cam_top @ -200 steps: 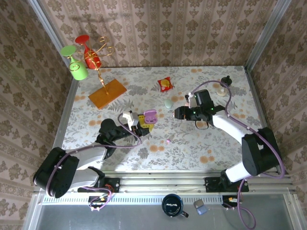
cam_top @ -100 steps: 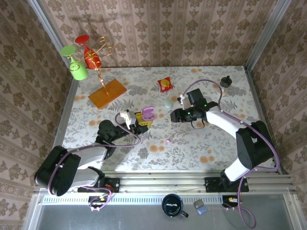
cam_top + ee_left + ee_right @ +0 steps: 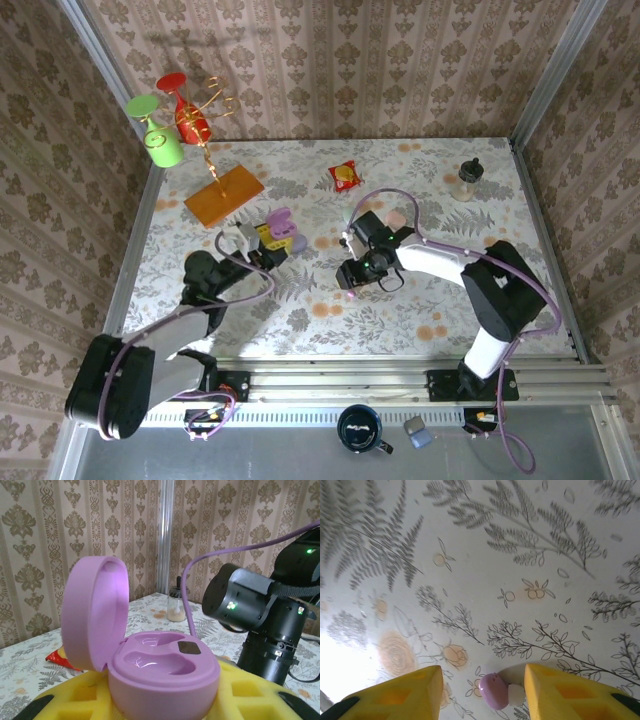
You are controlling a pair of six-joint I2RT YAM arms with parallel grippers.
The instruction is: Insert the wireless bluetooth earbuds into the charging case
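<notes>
The left gripper (image 3: 268, 240) is clamping the open purple case (image 3: 165, 672), whose lid is tilting back. The right gripper (image 3: 482, 682) is hovering low over the floral table (image 3: 470, 555), its yellow fingers (image 3: 410, 692) standing apart around a purple earbud (image 3: 493, 691) and touching neither side.

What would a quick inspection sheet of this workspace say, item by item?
Surface: floral tablecloth, lying flat.
Job's things: purple charging case, lid open, wells look empty; purple earbud on the cloth, a pale bit beside it.
Clutter: red snack packet, small bottle, orange board with a gold stand holding glasses.
Grippers: left gripper shut on the case; right gripper open, straddling the earbud, not touching it.
Cables: purple cables loop along both arms.
Surroundings: wallpapered walls, metal frame.
</notes>
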